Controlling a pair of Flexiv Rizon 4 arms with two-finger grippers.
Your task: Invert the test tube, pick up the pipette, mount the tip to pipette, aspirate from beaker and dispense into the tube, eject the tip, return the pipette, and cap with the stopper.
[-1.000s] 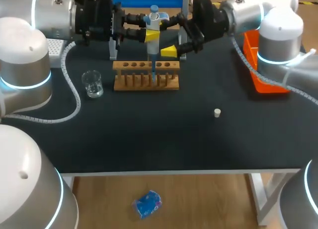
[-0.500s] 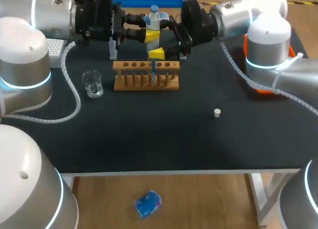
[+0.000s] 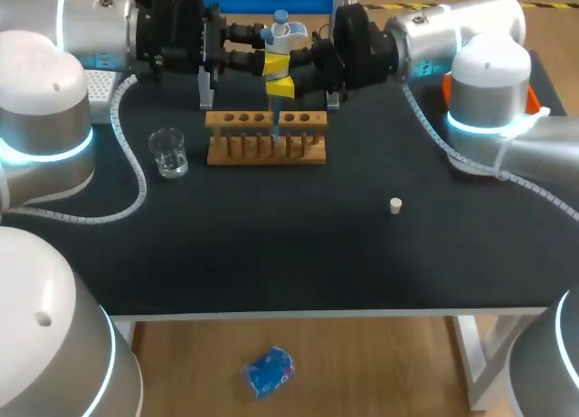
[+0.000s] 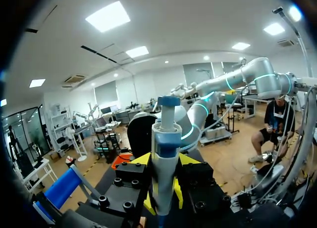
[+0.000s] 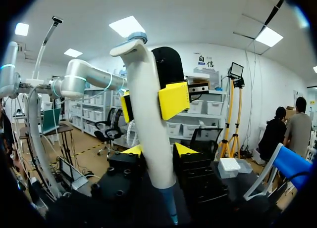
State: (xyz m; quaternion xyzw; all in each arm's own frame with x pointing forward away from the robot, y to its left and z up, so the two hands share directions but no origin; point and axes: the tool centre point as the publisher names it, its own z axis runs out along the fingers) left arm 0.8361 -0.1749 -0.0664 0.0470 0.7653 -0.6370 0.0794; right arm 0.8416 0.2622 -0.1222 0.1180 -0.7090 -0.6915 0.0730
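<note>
**Two grippers at one pipette, over the rack**

The left gripper (image 3: 274, 64) is clamped on the pipette (image 3: 280, 35) just under its head. The right gripper (image 3: 281, 87) is closing around the shaft directly below, not yet clamped as far as I can see. The pipette hangs upright, its tip (image 3: 274, 120) in the air above the wooden rack (image 3: 266, 138); I can't make out the tube itself. It looks like a handover from the left gripper to the right. It wants a plumb shaft and no sideways tug between the arms. The beaker (image 3: 168, 152) stands beside the rack on the left arm's side and the stopper (image 3: 395, 205) lies well apart, neither in the way.
</note>
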